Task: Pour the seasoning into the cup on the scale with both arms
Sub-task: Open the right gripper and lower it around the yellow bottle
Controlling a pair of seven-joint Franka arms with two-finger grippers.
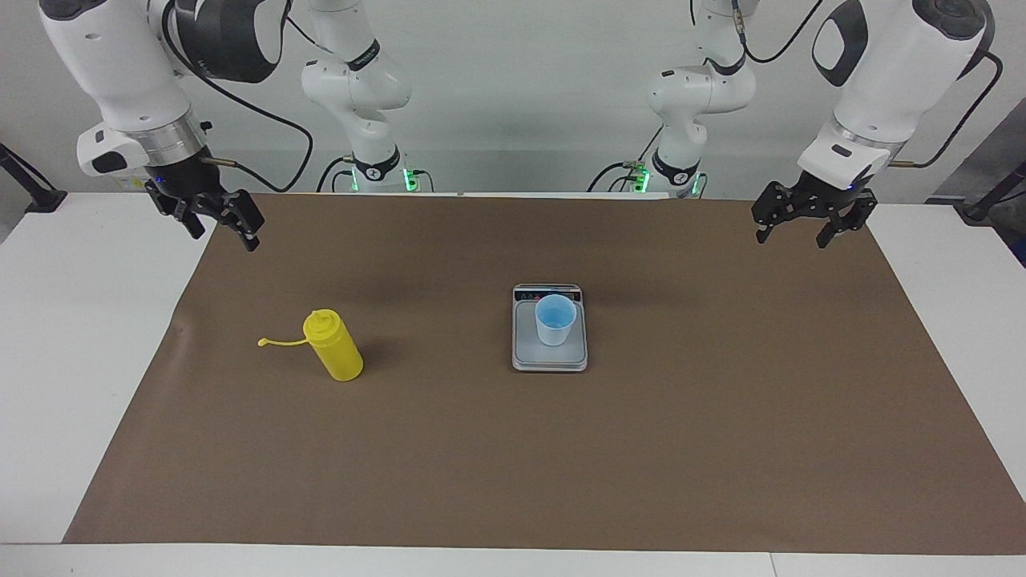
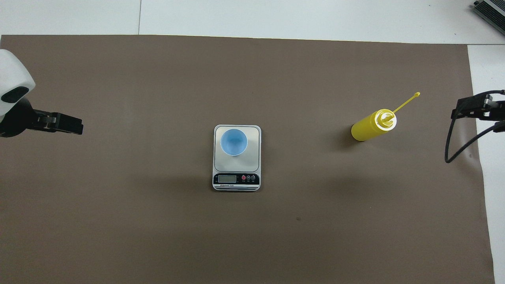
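The seasoning, a yellow squeeze bottle (image 1: 335, 346) (image 2: 371, 126), stands upright on the brown mat toward the right arm's end, its cap strap (image 1: 280, 342) sticking out sideways. The light blue cup (image 1: 554, 319) (image 2: 234, 142) stands on the scale (image 1: 549, 359) (image 2: 252, 157) at the middle of the mat, with the display end nearer to the robots. My right gripper (image 1: 224, 235) (image 2: 463, 108) hangs open over the mat's edge at its own end, apart from the bottle. My left gripper (image 1: 792, 237) (image 2: 75, 126) waits open over the mat's edge at its own end.
The brown mat (image 1: 513, 465) covers most of the white table (image 1: 80, 320). A black cable (image 2: 453, 146) loops down from the right wrist. A grey device (image 2: 491, 10) lies at the table's corner farthest from the robots.
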